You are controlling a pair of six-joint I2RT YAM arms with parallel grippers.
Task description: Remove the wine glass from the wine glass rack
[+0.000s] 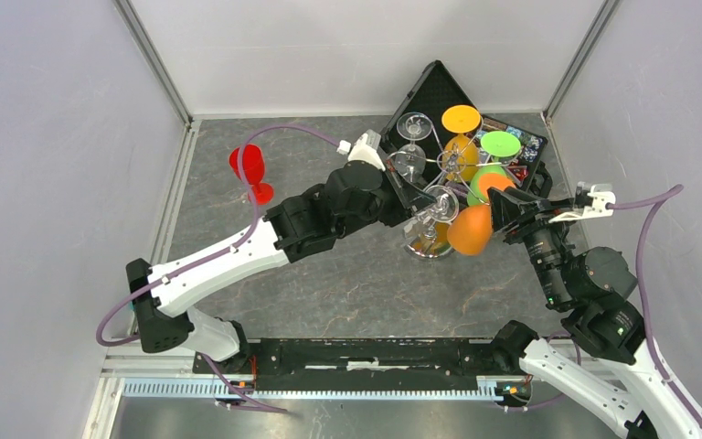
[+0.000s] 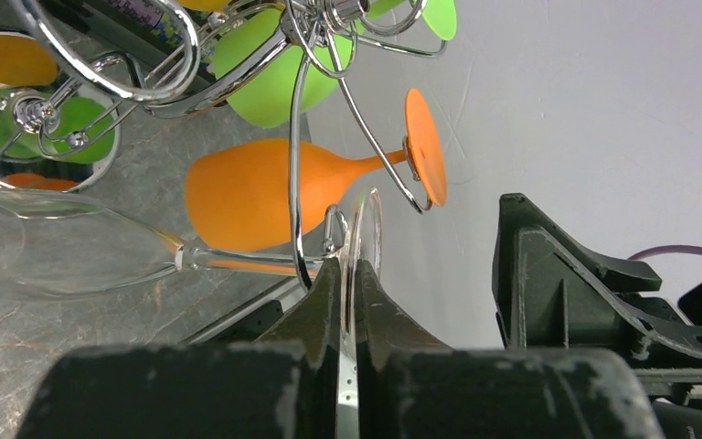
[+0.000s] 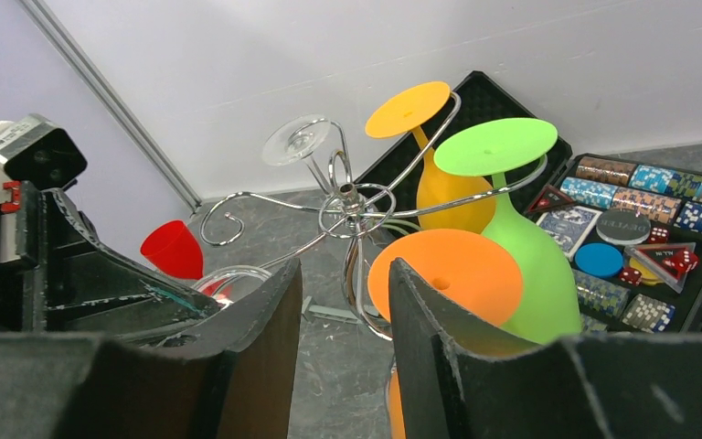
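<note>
The wine glass rack (image 1: 441, 163) is a silver wire stand with several glasses hanging from its curled arms. In the left wrist view, my left gripper (image 2: 350, 274) is shut on the edge of the round foot of a clear wine glass (image 2: 64, 251), whose stem still rests in a rack arm (image 2: 297, 197). My right gripper (image 3: 343, 274) is partly open just right of the rack (image 3: 352, 206), with nothing between its fingers. An orange glass's foot (image 3: 457, 274) sits just behind its right finger. Seen from above, the left gripper (image 1: 420, 206) and the right gripper (image 1: 503, 212) flank the rack.
A red glass (image 1: 251, 169) stands on the table at the far left. Behind the rack lies an open black case (image 1: 434, 91) holding poker chips (image 3: 644, 197). Orange (image 1: 469, 230) and green (image 1: 500, 144) glasses hang on the rack. Grey walls enclose the table.
</note>
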